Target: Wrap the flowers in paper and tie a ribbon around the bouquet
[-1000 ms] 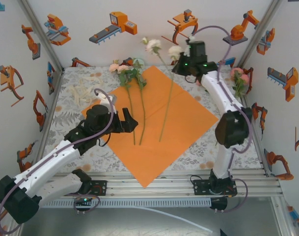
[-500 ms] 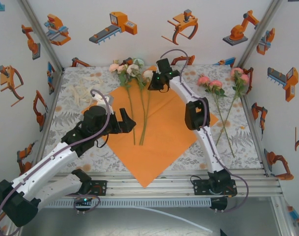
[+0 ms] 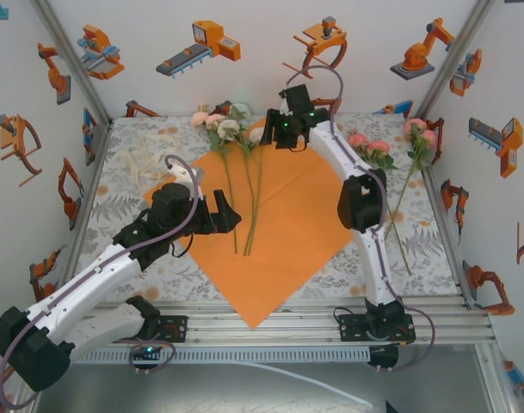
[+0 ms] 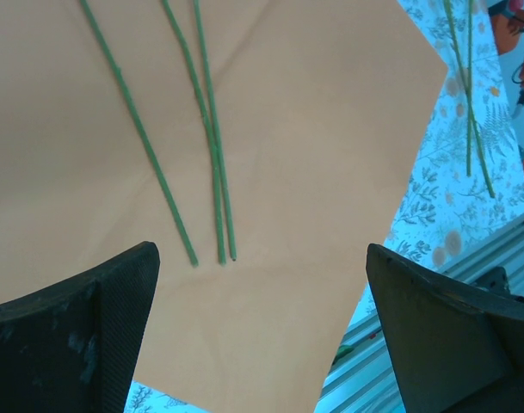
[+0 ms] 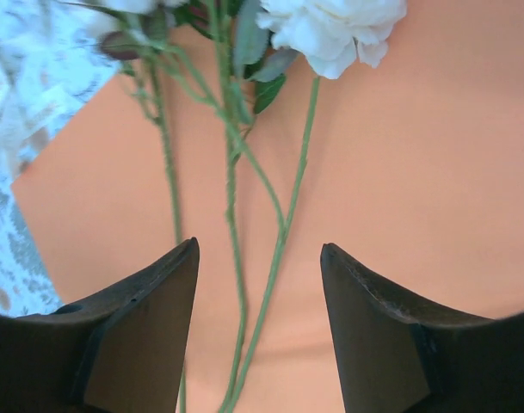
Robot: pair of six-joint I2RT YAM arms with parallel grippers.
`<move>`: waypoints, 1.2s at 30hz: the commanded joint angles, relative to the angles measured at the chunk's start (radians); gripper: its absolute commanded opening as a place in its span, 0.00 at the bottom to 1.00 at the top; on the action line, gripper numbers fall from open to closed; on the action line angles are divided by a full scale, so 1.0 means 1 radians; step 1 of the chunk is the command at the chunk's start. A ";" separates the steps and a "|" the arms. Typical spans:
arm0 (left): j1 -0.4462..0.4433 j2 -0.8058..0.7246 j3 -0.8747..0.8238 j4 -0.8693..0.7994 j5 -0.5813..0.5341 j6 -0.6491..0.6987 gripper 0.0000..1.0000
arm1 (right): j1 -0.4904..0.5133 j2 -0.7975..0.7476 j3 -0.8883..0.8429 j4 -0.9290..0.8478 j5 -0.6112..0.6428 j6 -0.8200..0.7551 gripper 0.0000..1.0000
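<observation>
White walls [image 3: 262, 34] dotted with orange robot pictures [image 3: 201, 47] rise beyond the right claw [image 5: 260, 248]; a leaf-print tablecloth [image 3: 115, 194] spreads to its sides.

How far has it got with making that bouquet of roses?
Done: the orange paper lies flat with three flowers laid on it. In hand: the right end effector hovers open over their stems near the blooms; the left end effector hovers open by the stem ends. Left: more roses lie on the tablecloth, the paper is unrolled, and the ribbon sits untouched.
</observation>
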 commanded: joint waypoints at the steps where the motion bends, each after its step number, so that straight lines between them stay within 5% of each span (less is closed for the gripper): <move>1: 0.004 0.008 0.013 0.102 0.104 0.003 0.97 | -0.043 -0.220 -0.111 0.006 0.088 -0.106 0.56; 11: -0.007 0.077 0.012 0.199 0.205 -0.003 0.97 | -0.267 -0.674 -0.729 0.086 0.492 -0.369 0.59; 15: -0.009 0.096 0.015 0.198 0.202 0.002 0.97 | -0.402 -0.704 -0.887 0.122 0.496 -0.388 0.60; 27: -0.009 0.083 0.017 0.153 0.143 0.003 0.97 | -0.520 -0.310 -0.685 0.000 0.388 -0.451 0.51; 36: -0.007 0.063 0.005 0.148 0.102 -0.001 0.97 | -0.546 -0.150 -0.546 -0.107 0.338 -0.470 0.32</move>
